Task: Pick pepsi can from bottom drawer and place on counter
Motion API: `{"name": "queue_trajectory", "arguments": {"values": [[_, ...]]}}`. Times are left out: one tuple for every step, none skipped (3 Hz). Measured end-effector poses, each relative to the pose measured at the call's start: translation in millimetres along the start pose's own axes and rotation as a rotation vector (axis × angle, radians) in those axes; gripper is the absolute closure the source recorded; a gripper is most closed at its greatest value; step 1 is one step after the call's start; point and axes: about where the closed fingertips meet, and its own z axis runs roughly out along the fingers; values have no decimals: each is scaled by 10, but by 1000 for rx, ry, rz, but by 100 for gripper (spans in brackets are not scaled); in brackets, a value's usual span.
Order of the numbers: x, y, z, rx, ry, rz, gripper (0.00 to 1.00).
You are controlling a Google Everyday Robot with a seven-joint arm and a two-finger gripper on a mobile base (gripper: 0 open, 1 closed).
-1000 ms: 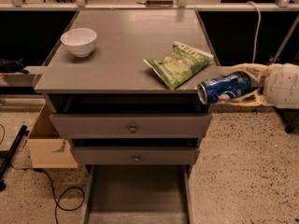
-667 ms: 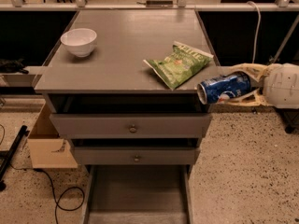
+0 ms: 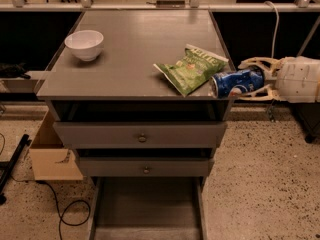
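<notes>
Sideways, the pepsi can [image 3: 235, 83] sits clamped in the gripper [image 3: 246, 81] at the right edge of the counter [image 3: 135, 49]; its long axis runs level, leading end leftward just beside the green chip bag [image 3: 191, 69]; setting down likely follows.

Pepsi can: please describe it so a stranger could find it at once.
Find the grey cabinet's counter. At its front right corner, the gripper from the right holds the pepsi can sideways. It is blue metal, unlike the green chip bag beside it.
</notes>
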Motion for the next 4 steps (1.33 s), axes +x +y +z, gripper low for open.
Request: {"name": "queue_trajectory", "arguments": {"values": [[107,-246,107,-3,7,59,100],[64,-293,146,-13,2,44,100],[-141,-580,265,-43,-17,-40,100],[-324,-987,467,-88,-41,-118,100]]}}
